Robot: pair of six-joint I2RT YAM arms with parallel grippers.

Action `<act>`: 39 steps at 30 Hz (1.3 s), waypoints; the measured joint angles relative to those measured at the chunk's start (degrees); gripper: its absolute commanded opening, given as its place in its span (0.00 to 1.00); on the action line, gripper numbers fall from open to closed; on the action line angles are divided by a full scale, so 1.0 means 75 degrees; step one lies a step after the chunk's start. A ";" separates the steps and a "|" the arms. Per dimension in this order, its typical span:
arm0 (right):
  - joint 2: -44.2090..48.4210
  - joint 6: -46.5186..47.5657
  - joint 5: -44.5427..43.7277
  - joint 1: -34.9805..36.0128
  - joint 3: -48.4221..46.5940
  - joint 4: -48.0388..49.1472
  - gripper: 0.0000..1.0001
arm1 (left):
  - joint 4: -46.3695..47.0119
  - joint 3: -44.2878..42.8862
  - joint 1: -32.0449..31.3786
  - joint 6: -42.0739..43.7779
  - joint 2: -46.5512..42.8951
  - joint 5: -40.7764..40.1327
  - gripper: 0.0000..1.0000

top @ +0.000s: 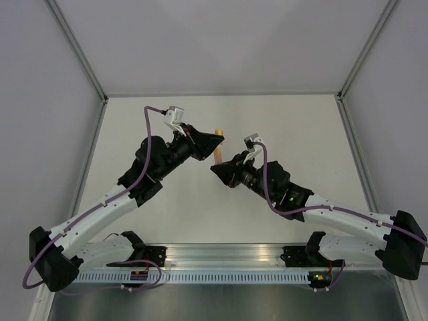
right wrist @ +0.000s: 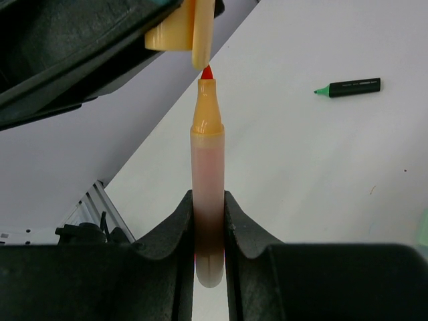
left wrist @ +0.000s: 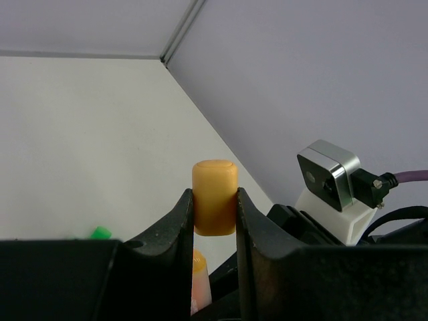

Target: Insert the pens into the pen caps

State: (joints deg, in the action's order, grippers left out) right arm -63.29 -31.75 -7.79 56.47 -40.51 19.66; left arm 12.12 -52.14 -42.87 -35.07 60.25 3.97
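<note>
My left gripper [left wrist: 215, 195] is shut on an orange pen cap [left wrist: 215, 180], held above the table. My right gripper [right wrist: 208, 200] is shut on the pale orange pen [right wrist: 207, 154], which points its red tip straight up at the orange pen cap [right wrist: 179, 30], a small gap below it. In the top view the two grippers meet mid-table, the left gripper [top: 211, 141] just beyond the right gripper [top: 221, 168], with the orange pen [top: 218, 156] between them. A black pen with a green tip [right wrist: 349, 87] lies on the table. A small green pen cap [left wrist: 100, 233] lies apart on the table.
The white table [top: 301, 134] is closed in by grey walls at the left, back and right. The right wrist's camera block [left wrist: 331, 184] sits close beside my left fingers. A pale green object [right wrist: 424, 231] is cut off at the right wrist view's edge.
</note>
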 measured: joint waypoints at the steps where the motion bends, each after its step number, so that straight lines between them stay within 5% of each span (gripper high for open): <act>1: 0.0000 -0.0003 0.0003 0.0012 0.0003 0.0003 0.00 | 0.0000 -0.0015 0.0003 0.0000 0.0000 -0.0017 0.02; 39: 0.0323 0.0000 -0.0187 0.0152 0.0143 0.0061 0.00 | 0.0006 -0.0070 0.0003 0.0195 0.0017 -0.0111 0.02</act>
State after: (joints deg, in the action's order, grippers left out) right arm -60.86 -31.75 -9.19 57.60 -39.44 20.12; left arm 12.16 -52.66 -42.85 -33.61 60.38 3.14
